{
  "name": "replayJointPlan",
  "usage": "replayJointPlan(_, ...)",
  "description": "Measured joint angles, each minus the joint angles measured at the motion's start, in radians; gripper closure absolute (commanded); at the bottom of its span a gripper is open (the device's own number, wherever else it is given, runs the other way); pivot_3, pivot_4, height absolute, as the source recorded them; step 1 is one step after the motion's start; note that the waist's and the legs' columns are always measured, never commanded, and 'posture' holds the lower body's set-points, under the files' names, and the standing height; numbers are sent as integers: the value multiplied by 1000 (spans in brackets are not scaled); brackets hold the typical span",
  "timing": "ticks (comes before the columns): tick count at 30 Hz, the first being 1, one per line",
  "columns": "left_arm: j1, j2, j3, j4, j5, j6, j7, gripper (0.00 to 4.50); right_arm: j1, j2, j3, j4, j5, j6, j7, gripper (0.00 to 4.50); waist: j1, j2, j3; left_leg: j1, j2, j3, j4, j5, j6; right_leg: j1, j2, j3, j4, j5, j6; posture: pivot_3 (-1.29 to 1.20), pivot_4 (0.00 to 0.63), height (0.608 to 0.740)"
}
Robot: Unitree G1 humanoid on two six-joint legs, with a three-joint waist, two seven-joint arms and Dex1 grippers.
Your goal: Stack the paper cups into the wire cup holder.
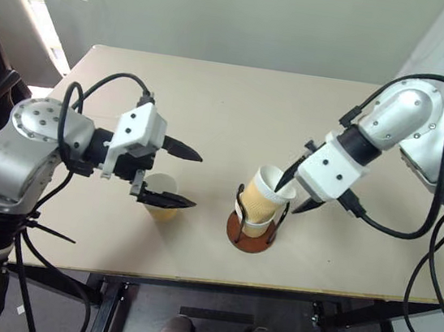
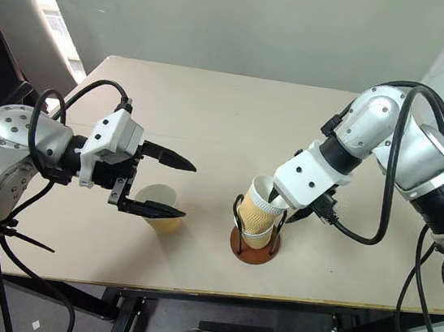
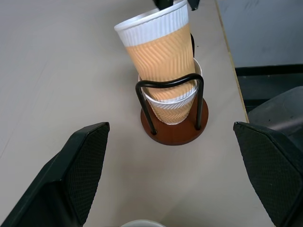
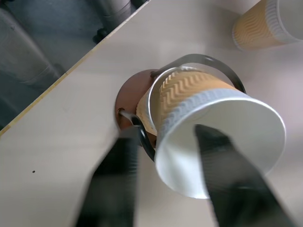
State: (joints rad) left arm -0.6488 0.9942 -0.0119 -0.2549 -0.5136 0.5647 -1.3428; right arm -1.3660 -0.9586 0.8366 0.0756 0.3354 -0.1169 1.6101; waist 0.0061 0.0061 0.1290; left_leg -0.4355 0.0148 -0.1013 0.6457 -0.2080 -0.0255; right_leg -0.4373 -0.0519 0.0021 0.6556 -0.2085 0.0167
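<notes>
Smooth beige tabletop (image 1: 238,103), ribbed paper cups, wire cup holder (image 1: 255,229) near its front edge.
I see two nested cups (image 3: 163,71) tilting between its black loops; my right fingers (image 4: 215,161) straddle the top cup's rim, parted, grip unclear. Left fingers (image 1: 181,177) spread wide over a third cup (image 2: 161,207), partly hidden.

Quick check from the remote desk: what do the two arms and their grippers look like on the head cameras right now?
Both arms are silver-grey metal with rounded joint housings; the left shoulder joint shows a ring of small bolts. Loose black cables loop along each arm. Each wrist carries a white, boxy housing. The left gripper and the right gripper each have two slim, pointed black fingers; in the left wrist view the pads show a fine mesh texture.
</notes>
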Motion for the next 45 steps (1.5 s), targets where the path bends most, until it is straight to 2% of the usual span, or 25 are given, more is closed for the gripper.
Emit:
replayJointPlan(4,0,0,0,1,0,-1,-1,0,-7,7,0,9,14,8,0,31,0,0,0,0,0,0,0,0,0,0,0,0,0,0,0,0,150,740)
replayJointPlan(8,-7,0,-4,14,3,-10,-8,0,-8,21,-11,28,25,34,0,31,0,0,0,0,0,0,0,0,0,0,0,0,0,0,0,0,150,740)
replayJointPlan(18,-75,-12,-51,95,44,-53,-41,0,40,114,-189,-42,96,122,0,31,0,0,0,-1,0,0,-1,0,0,-1,0,0,-1,0,-1,0,150,740)
replayJointPlan(23,-87,-12,-54,113,55,-65,-62,0,35,6,-156,-46,57,130,0,31,6,-1,0,-2,-1,-1,-1,-1,0,0,-1,0,-4,0,-1,0,150,740)
replayJointPlan(29,-98,-28,-80,99,60,-61,-88,0,36,24,-140,30,-24,112,0,31,2,-1,0,-2,0,-1,-1,-1,0,-1,0,0,-3,0,0,0,150,740)
replayJointPlan(40,-61,-29,-79,11,22,-23,-87,0,72,23,-74,9,-45,95,0,31,0,-1,0,-2,0,0,-1,-1,0,-1,-1,0,-4,0,0,0,150,740)
replayJointPlan(45,-52,-24,-77,0,19,-17,-72,0,86,71,-74,-15,-35,88,0,31,0,-1,0,-1,0,0,-1,-1,0,-1,0,0,-3,0,0,0,150,740)
